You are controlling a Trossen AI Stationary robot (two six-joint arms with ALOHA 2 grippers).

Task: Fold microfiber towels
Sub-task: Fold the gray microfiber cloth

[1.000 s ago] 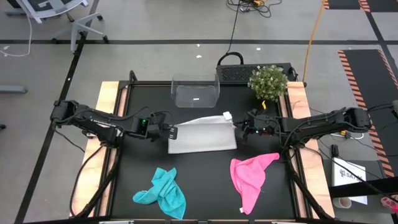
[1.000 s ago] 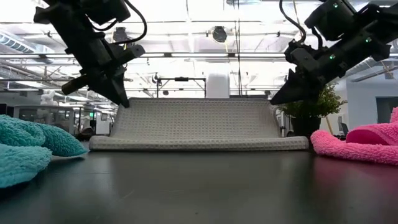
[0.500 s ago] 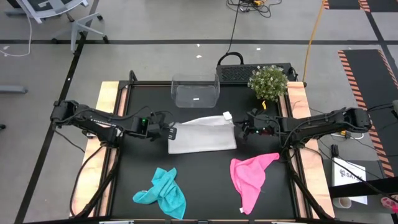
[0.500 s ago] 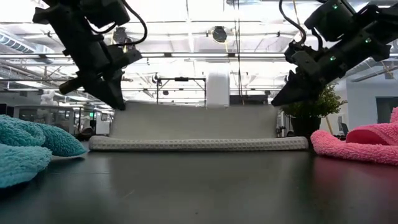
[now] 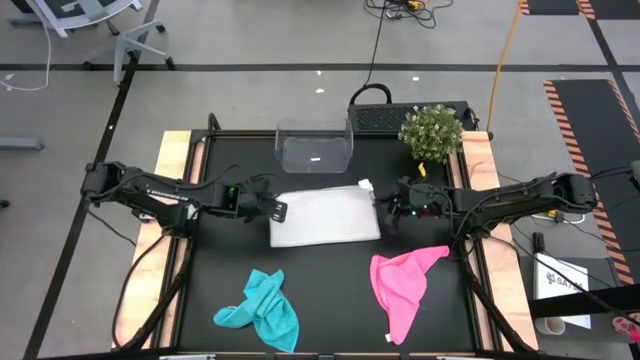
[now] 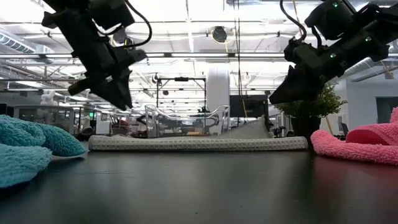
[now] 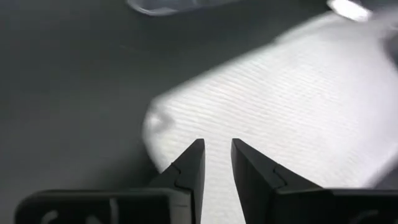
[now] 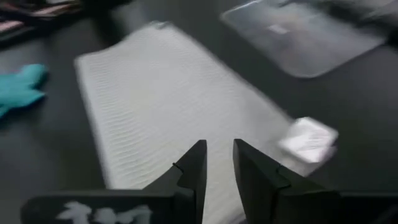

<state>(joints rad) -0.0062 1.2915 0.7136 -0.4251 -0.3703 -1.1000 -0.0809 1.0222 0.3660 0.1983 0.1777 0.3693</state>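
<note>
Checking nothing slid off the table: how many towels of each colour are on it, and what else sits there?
Grey-white towel: 1
Teal towel: 1
Pink towel: 1
Clear plastic bin: 1
Potted plant: 1
Total: 5

Bright, even light falls from above; the black surface (image 5: 330, 270) stays matte from overhead, with only faint soft shadows close under the grey-white towel (image 5: 325, 215). Seen level across that towel (image 6: 199, 143), the hall behind it is washed pale by ceiling lights, and both arms stand over it as dark silhouettes. The surface in front of the towel carries a dull sheen. Both wrist views are smeared by motion: the towel's weave (image 7: 298, 106) runs into streaks, the clear bin (image 8: 305, 37) beyond the towel is hazy, and the small tag (image 8: 308, 140) is a soft blob.
</note>
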